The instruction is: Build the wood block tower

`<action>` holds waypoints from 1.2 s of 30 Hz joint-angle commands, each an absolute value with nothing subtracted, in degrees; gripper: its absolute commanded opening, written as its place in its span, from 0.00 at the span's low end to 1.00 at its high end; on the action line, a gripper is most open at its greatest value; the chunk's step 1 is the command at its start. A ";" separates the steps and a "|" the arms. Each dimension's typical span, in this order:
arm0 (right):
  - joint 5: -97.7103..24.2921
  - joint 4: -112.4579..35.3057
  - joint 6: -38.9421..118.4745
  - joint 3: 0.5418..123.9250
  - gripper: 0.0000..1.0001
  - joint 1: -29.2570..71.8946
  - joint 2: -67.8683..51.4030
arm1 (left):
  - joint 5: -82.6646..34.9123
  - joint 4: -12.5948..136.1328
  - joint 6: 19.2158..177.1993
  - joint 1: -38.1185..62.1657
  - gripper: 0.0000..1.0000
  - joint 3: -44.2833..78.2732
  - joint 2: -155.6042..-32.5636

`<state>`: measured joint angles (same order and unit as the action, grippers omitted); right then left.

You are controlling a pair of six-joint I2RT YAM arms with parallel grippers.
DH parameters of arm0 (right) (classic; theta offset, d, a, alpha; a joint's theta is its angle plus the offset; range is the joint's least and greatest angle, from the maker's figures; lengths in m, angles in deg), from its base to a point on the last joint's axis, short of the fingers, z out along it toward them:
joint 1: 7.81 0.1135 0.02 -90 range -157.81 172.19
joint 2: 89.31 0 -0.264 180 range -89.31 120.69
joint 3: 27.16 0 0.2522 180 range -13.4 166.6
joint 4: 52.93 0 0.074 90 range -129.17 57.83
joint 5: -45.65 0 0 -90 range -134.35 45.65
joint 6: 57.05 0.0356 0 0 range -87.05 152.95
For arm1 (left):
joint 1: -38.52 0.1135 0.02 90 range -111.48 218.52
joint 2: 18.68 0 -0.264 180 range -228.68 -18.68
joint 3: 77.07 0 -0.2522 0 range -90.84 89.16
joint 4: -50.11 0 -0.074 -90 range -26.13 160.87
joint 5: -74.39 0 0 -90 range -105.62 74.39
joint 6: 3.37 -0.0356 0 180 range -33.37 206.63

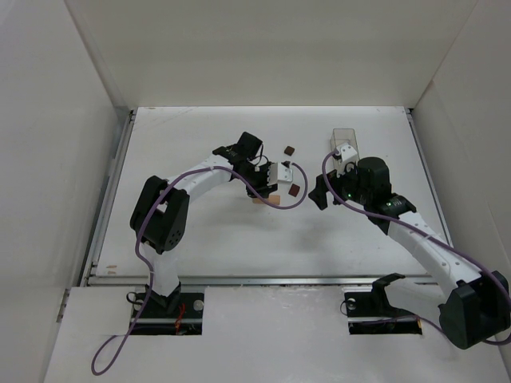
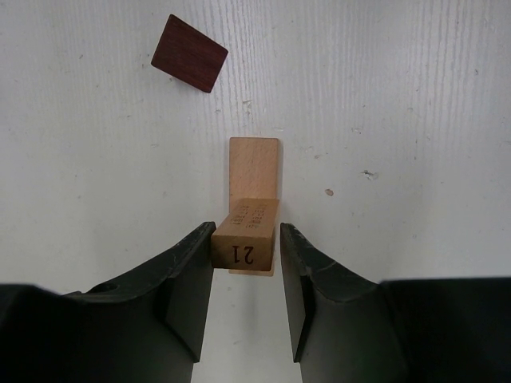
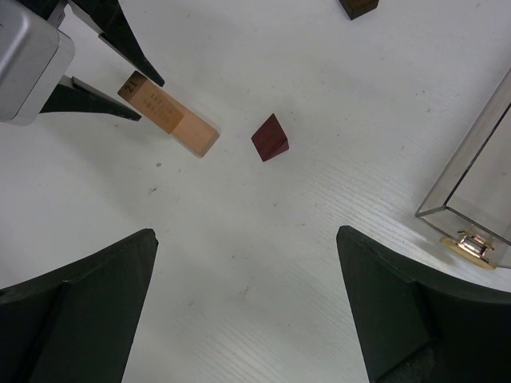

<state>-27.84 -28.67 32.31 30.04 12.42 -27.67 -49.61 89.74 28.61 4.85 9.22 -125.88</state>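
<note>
- While clamped between the left fingers (image 2: 188, 279), the tan block (image 2: 254, 171) points straight ahead of them, "21" end rearward.
- Right fingers (image 3: 80, 303) spread wide above the worktop (image 3: 263, 239).

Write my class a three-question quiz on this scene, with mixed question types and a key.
1. How many dark reddish-brown blocks lie loose on the table?
2. Which number marks the tan block held by the left hand? A) 12 B) 21 C) 27
3. True or false: the right hand is shut on one of those blocks.
Key: 1. two; 2. B; 3. false.
</note>
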 commanded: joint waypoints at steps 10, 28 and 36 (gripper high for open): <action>-27.12 -29.42 31.63 32.39 1.00 12.06 -27.70 | -50.07 88.92 28.09 4.69 0.36 9.80 -125.55; -27.12 -29.42 31.63 32.39 1.00 12.06 -27.17 | -49.54 88.92 28.62 4.69 0.47 9.27 -125.55; -27.12 -28.89 31.63 32.92 1.00 12.06 -27.17 | -49.54 89.45 28.09 4.69 0.56 9.27 -124.50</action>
<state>-27.84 -28.45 32.31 30.06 12.42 -26.94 -48.48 89.00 28.59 4.85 9.24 -125.88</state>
